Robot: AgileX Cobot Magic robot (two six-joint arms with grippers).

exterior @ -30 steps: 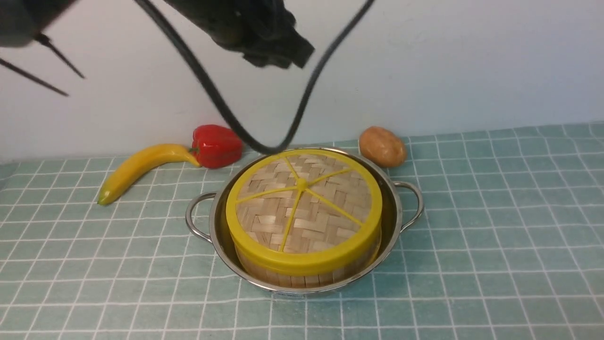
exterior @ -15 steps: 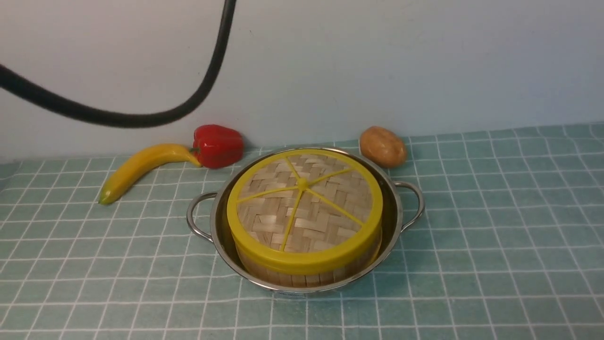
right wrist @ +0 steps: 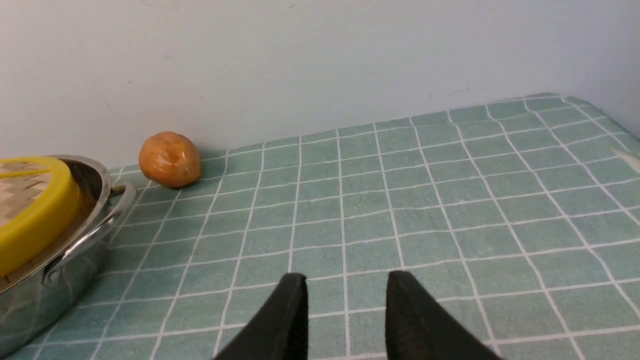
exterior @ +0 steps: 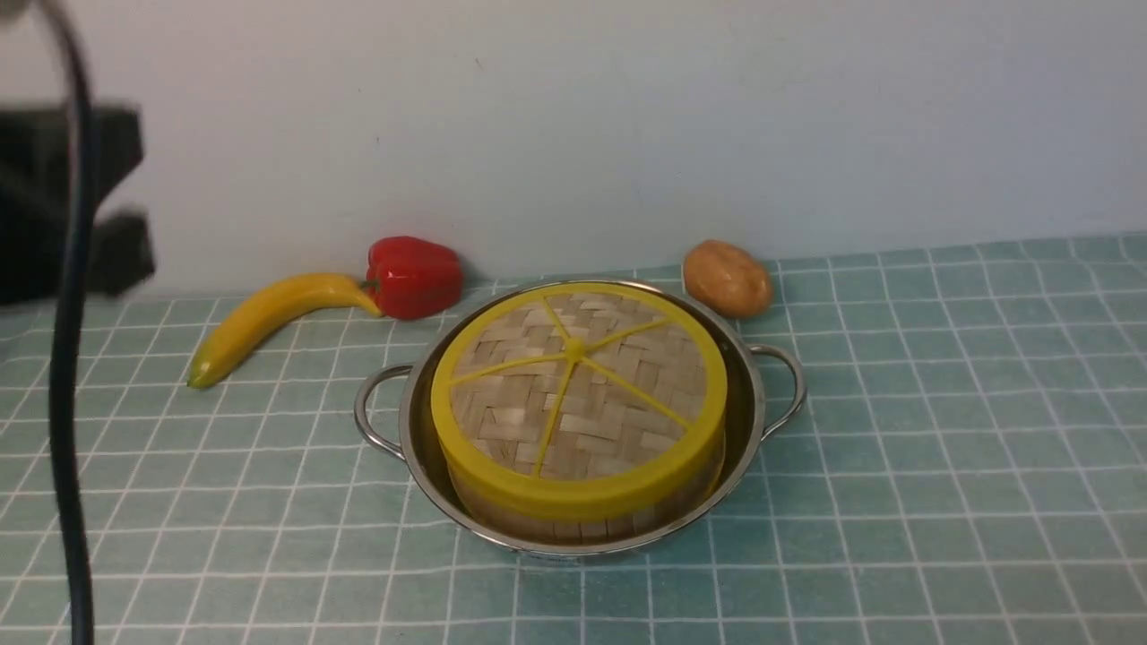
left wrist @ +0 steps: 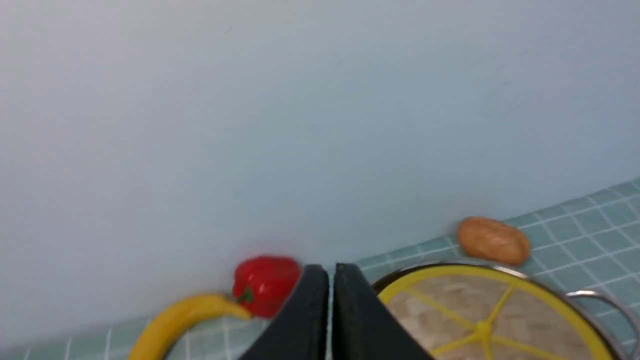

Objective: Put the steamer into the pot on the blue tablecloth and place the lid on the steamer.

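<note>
The steel pot [exterior: 745,403] stands on the blue tablecloth [exterior: 941,430]. The steamer [exterior: 573,527] sits inside it, only its bamboo side wall showing. The woven lid [exterior: 578,385] with yellow spokes lies flat on top of the steamer, hiding its contents. My left arm [exterior: 63,215] is a blurred dark shape at the far left, well away from the pot. In the left wrist view my left gripper [left wrist: 331,270] is shut and empty, with the lid [left wrist: 480,320] beyond it. My right gripper [right wrist: 345,277] is open and empty over bare cloth, right of the pot [right wrist: 75,235].
A banana [exterior: 269,318] and a red pepper [exterior: 412,276] lie at the back left of the pot. A potato [exterior: 726,278] lies at the back right, close to the pot rim. A black cable [exterior: 67,403] hangs down at the far left. A wall runs behind.
My left arm and its cable have swung from above the pot to the far left of the front view. The pot, steamer and lid have not moved.
</note>
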